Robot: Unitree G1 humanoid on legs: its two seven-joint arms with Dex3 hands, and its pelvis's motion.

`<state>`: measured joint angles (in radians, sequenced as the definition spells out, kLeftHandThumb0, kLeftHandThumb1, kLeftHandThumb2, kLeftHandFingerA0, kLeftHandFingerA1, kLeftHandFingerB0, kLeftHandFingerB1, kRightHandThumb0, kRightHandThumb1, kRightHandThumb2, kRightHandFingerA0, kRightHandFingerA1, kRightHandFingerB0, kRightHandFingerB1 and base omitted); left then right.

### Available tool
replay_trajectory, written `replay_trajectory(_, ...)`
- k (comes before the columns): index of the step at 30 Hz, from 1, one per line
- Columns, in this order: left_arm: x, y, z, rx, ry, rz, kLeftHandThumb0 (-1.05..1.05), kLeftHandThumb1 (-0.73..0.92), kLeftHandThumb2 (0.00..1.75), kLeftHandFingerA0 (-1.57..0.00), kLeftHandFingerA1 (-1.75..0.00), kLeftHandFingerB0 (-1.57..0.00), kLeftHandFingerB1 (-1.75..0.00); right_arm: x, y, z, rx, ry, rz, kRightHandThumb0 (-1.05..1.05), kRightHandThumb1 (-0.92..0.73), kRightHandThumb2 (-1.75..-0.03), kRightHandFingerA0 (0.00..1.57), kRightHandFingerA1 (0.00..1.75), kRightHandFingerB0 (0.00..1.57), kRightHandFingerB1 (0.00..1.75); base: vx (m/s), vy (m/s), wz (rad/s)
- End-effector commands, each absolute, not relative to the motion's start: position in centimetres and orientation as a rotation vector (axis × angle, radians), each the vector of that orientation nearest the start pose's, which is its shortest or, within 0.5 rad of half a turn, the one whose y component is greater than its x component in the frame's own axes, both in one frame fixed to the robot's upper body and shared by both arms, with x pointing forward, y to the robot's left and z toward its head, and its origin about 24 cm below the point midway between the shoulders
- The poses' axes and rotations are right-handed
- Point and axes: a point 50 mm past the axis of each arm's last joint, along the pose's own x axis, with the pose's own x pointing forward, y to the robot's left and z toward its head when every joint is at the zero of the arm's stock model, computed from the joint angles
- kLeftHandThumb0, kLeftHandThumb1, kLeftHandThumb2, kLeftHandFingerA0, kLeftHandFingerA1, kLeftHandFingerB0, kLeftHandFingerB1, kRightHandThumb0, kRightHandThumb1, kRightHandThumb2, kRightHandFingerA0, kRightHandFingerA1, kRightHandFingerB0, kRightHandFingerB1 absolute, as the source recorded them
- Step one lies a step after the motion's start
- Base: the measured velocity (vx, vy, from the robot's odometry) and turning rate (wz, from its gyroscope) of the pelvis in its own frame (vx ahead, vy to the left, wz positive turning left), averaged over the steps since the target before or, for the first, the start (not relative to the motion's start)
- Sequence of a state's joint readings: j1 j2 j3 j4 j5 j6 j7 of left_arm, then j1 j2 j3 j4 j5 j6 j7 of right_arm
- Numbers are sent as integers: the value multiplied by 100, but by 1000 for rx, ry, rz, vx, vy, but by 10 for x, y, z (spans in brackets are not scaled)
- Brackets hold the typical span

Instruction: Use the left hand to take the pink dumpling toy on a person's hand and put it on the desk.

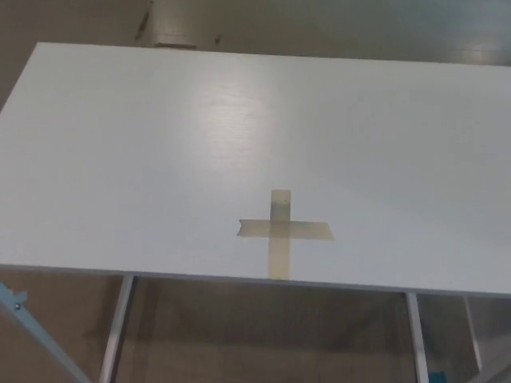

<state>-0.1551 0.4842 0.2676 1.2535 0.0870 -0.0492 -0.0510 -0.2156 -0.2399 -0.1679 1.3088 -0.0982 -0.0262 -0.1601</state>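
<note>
The head view holds only the white desk [160,144], seen from above. A cross of tan tape [281,231] is stuck on it near the front edge, a little right of centre. No pink dumpling toy shows, and no person's hand shows. Neither of my hands is in the picture.
The desk's front edge [239,279] runs across the lower part of the picture, with metal legs [116,331] and brown floor below it. A light blue bar [32,327] slants at the lower left corner. Beyond the far edge lies more floor.
</note>
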Motion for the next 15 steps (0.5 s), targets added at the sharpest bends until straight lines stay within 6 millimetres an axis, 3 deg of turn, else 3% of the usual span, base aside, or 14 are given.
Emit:
replay_trajectory(1, 144, 350, -97, 266, 972, 404, -16, 56, 57, -82, -54, -47, -39, 158, -261, -134, -286, 1037, -370, -13, -62, -58, 85, 54, 49, 40, 0, 0, 0)
replay_trajectory(15, 141, 350, -98, 294, 978, 368, -17, 56, 57, -81, -51, -45, -38, 156, -261, -135, -290, 1044, -364, -13, -62, -58, 85, 54, 50, 40, 0, 0, 0)
